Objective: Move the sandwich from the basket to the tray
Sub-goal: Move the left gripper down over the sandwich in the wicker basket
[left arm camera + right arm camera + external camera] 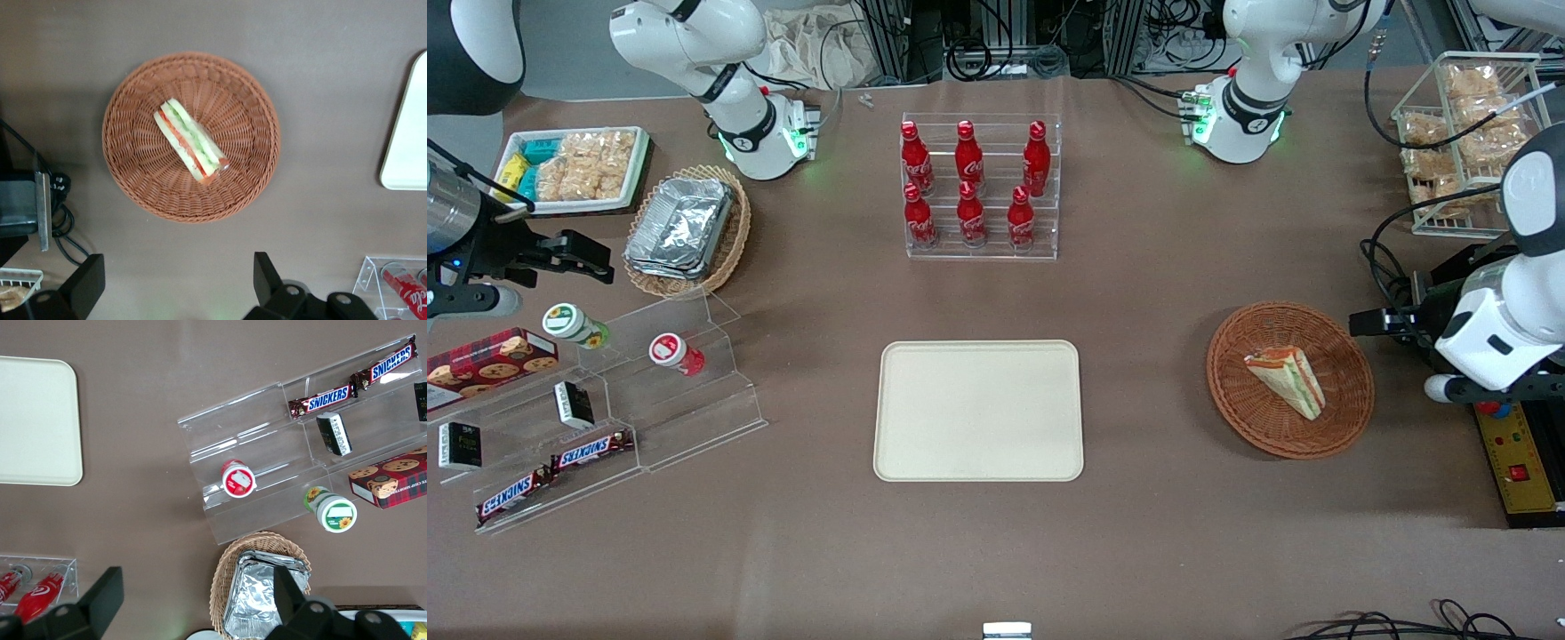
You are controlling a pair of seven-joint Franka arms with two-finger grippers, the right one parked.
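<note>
Sandwich (1287,380): lies in the basket (1347,351), roughly at its middle, long axis running from about 10 o'clock to 4 o'clock in the front view, filling edge showing red, orange and green.
Basket position: on the counter (1156,533) toward the working arm's end, well apart from the tray (978,411), which sits at about 9 o'clock from it in the front view.
Tray: bare cream surface, nothing on it; task not yet begun as things lie.
End effector (179,280): fingers (87,283) spread wide, holding nothing.
Arm pose: wrist raised well above the counter with the camera looking straight down; the end effector appears offset from the basket instead of centred over it, as the front view shows the fingers to the right of the basket.
Step in hand: approach and grasp.
Doing it well: centre over the wedge first, turn the wrist so the fingers close across its short width, on the bread faces, not along its length; descend straight, clear of the wicker rim; squeeze gently, as soft bread likely crushes or sheds filling.
</note>
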